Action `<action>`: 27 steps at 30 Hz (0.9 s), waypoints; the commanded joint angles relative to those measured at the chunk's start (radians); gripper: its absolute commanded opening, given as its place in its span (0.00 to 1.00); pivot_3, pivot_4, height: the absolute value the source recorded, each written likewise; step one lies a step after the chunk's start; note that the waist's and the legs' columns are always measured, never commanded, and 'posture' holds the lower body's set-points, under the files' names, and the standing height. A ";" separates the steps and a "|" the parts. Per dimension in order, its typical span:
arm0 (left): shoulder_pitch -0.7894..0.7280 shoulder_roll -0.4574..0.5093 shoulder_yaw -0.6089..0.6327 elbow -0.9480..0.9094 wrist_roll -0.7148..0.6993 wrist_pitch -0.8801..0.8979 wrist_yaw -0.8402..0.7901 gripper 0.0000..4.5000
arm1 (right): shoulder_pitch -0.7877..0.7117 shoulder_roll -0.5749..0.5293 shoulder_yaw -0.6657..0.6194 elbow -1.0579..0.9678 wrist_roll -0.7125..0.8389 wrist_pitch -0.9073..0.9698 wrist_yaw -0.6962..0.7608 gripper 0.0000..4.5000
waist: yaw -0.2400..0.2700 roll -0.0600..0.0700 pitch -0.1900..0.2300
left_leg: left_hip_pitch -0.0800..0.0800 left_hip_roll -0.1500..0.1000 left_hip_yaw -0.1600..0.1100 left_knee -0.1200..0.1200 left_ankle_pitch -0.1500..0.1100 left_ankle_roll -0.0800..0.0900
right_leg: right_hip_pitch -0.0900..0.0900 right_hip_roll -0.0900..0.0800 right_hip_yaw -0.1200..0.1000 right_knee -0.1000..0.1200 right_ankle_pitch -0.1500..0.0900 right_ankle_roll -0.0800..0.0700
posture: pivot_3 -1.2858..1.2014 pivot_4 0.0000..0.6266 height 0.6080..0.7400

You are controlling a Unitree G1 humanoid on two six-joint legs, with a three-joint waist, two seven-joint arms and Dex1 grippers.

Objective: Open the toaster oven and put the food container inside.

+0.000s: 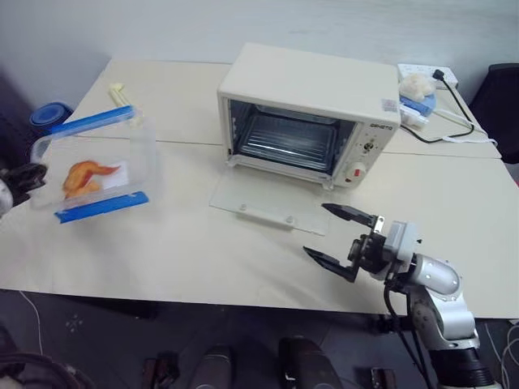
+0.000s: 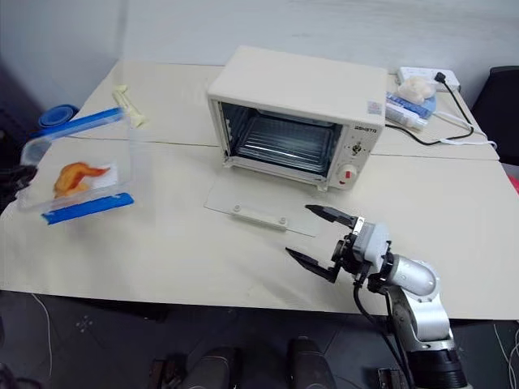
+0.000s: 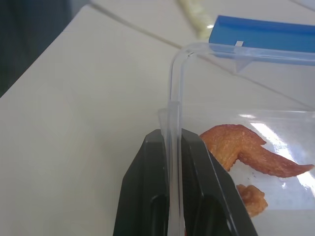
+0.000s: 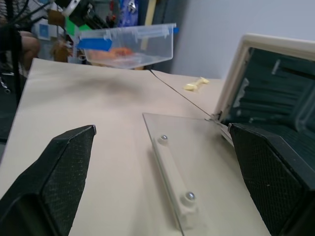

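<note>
Right claw, nearest the viewer, hovers spread wide and empty just above the desk, close in front of the lowered glass door of the toaster oven. Left claw is pinched shut on one thin clear wall of the food container, which hangs tilted and off the desk at the far left, well apart from the oven; an orange food piece lies inside, and blue clip strips run along two sides. Door down and wire rack exposed, the opening step appears complete; insertion remains. Principal risk, as judged: the grip bears on a single flexible wall at one edge, so the box may pivot, slip or flex free during the traverse, spilling its contents. Secondary risks: the tilted box may catch the oven's frame or strike the glass door on entry, and the empty right claw stands close enough to the door to obstruct the approach path. A power cable behind the oven lies clear of that path.
</note>
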 commanded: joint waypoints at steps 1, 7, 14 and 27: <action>-0.141 -0.052 -0.166 -0.110 -0.013 0.118 -0.012 0.01 | 0.037 -0.023 -0.058 -0.046 -0.007 -0.007 -0.049 1.00 | 0.007 0.000 0.000 | 0.000 0.000 0.000 0.000 0.000 0.000 | 0.000 0.000 0.000 0.000 0.000 0.000 | 0.52 0.24 1.00; -0.360 -0.285 -0.351 -0.154 0.012 0.189 -0.014 0.01 | 0.169 -0.039 -0.101 -0.133 -0.016 0.004 -0.105 1.00 | 0.016 0.000 0.000 | -0.001 -0.001 0.000 0.005 0.000 0.000 | 0.000 0.002 0.000 0.007 0.000 0.000 | 0.52 0.24 1.00; -0.438 -0.541 -0.442 -0.102 0.123 0.152 0.076 0.01 | 0.252 -0.019 -0.102 -0.223 -0.043 0.007 -0.204 1.00 | -0.002 0.001 0.000 | 0.001 0.002 0.005 0.006 0.001 -0.001 | -0.001 0.005 0.004 0.009 0.000 0.001 | 0.52 0.24 1.00; -0.495 -0.642 -0.474 -0.016 0.268 0.042 0.070 0.35 | 0.321 0.016 -0.081 -0.316 -0.091 0.020 -0.324 1.00 | 0.007 0.001 0.001 | 0.000 0.001 0.005 0.008 0.001 -0.002 | -0.001 0.005 0.004 0.008 0.000 0.001 | 0.52 0.24 1.00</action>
